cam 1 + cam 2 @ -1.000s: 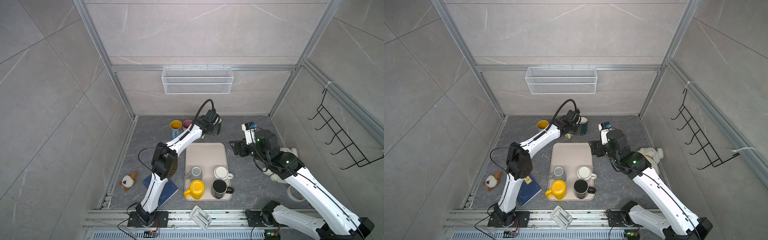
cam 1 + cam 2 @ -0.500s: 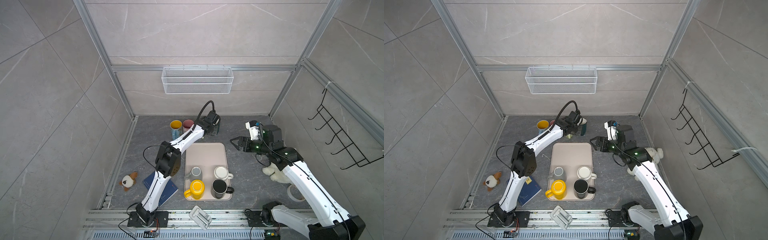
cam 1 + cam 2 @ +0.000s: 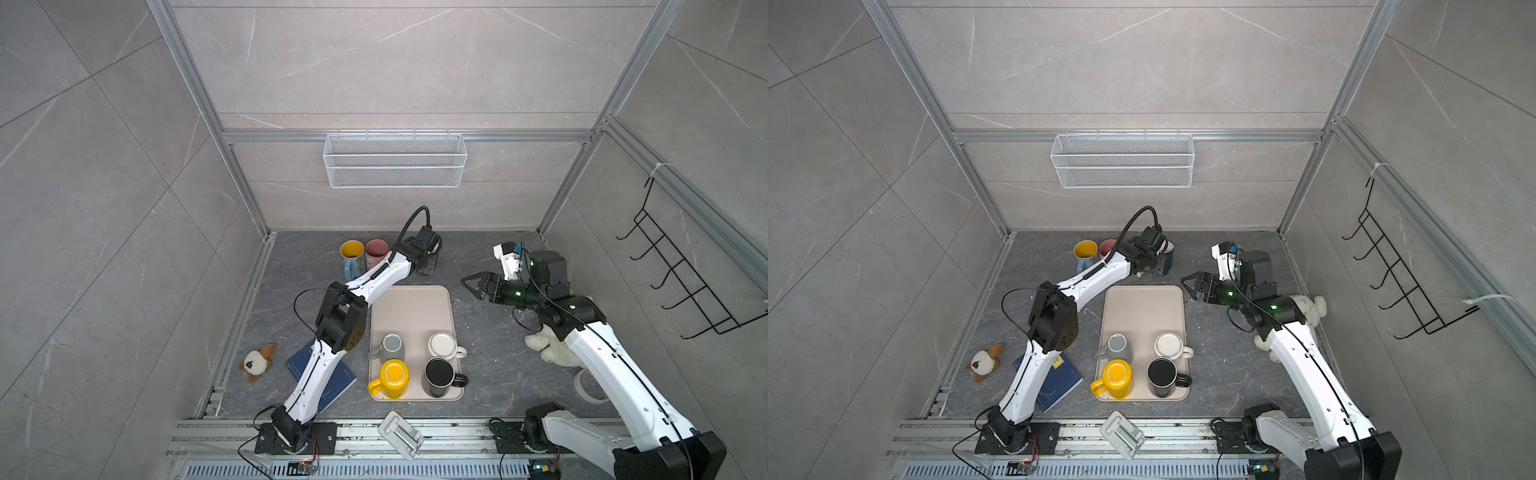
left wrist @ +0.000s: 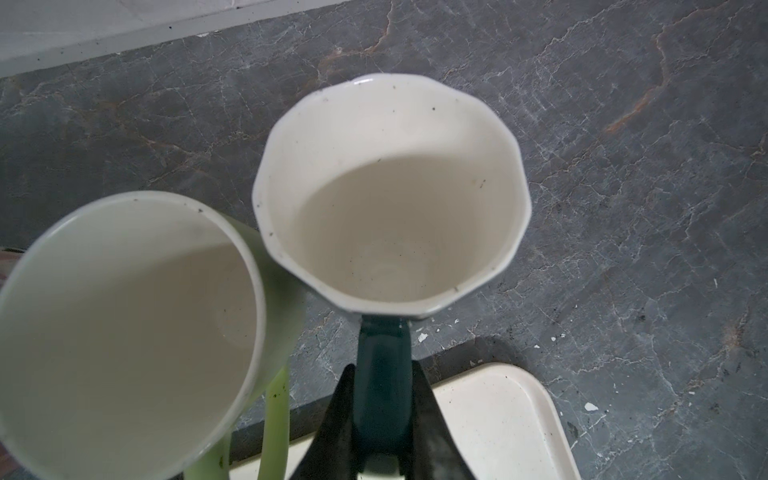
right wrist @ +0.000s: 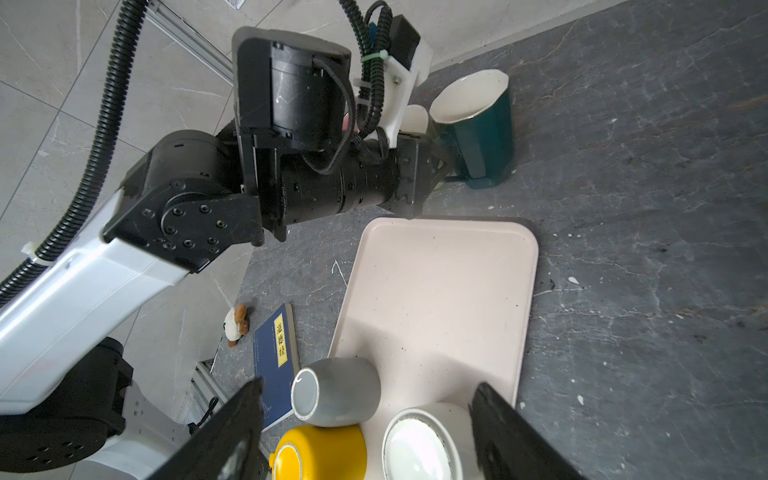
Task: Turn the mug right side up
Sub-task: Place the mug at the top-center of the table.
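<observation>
1. I read "道德经" on the yellow label of the blue book point(image 5: 276, 353); it is legible only in the right wrist view.
2. My left hand point(image 4: 383, 376) is clamped on the handle of the glossy dark green faceted ceramic mug point(image 4: 390, 187), which stands upright on the grey veined table point(image 4: 623, 208) beside the beige tray point(image 4: 498, 415).
3. My right hand point(image 5: 368, 386) has its jaws apart and is empty.

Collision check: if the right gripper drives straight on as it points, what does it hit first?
Probably the bare far end of the tray; the right gripper points down across it. Depth unclear; the left arm lies beyond.
</observation>
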Tool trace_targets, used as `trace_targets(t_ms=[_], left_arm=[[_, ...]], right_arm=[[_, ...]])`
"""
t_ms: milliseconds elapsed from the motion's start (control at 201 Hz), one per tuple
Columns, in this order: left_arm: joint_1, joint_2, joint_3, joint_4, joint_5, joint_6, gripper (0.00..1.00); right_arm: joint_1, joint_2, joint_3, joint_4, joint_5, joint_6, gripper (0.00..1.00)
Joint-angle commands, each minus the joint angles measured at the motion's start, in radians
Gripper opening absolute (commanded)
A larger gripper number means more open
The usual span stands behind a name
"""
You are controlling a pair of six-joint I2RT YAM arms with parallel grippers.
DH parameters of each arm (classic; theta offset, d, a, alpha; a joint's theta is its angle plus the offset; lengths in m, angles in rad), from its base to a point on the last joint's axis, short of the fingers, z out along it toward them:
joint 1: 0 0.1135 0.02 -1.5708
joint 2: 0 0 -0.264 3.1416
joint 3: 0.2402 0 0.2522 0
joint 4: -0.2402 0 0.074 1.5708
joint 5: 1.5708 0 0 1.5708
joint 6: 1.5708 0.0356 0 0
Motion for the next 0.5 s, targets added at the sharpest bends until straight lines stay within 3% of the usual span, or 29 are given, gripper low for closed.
trace_targets(t_ms=[0, 284, 493], left_arm=[[0.003, -0.006, 0.043, 0.095, -0.046, 0.001, 0.0], [0.003, -0.026, -0.018, 0.095, -0.076, -0.029, 0.0], [0.002, -0.039, -0.074, 0.107, -0.029, -0.044, 0.0]], right_arm=[[-0.007, 0.002, -0.016, 0.018, -0.022, 0.013, 0.8], [-0.015, 0.001, -0.021, 0.018, -0.022, 0.013, 0.8], [-0.017, 0.004, -0.025, 0.026, -0.027, 0.016, 0.8]])
